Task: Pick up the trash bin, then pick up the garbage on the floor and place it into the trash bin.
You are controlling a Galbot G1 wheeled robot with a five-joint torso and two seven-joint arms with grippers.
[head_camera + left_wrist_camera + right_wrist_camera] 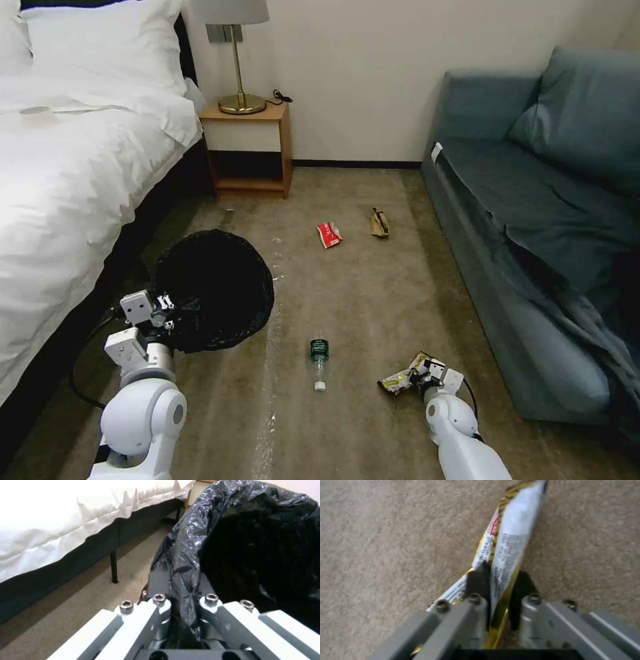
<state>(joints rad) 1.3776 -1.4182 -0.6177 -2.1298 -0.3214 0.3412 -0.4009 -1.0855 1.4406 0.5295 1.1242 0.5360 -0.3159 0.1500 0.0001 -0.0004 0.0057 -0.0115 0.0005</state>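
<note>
Soft, even room light across the carpet point(360, 300), shadows faint. The white bedding point(50, 517) blows out to pure glare in the left wrist view, and the black bag point(186, 545) glints in patches. In the right wrist view, the yellow wrapper point(510, 545) smears into blur at its far end.

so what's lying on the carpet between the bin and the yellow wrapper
The clear bottle lies on the carpet between the trash bin and the yellow wrapper, seen in the head view.

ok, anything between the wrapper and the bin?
Yes, the bottle. The bottle lies on bare carpet roughly between the wrapper, pinched in the right end effector, and the bin gripped by the left end effector.
</note>
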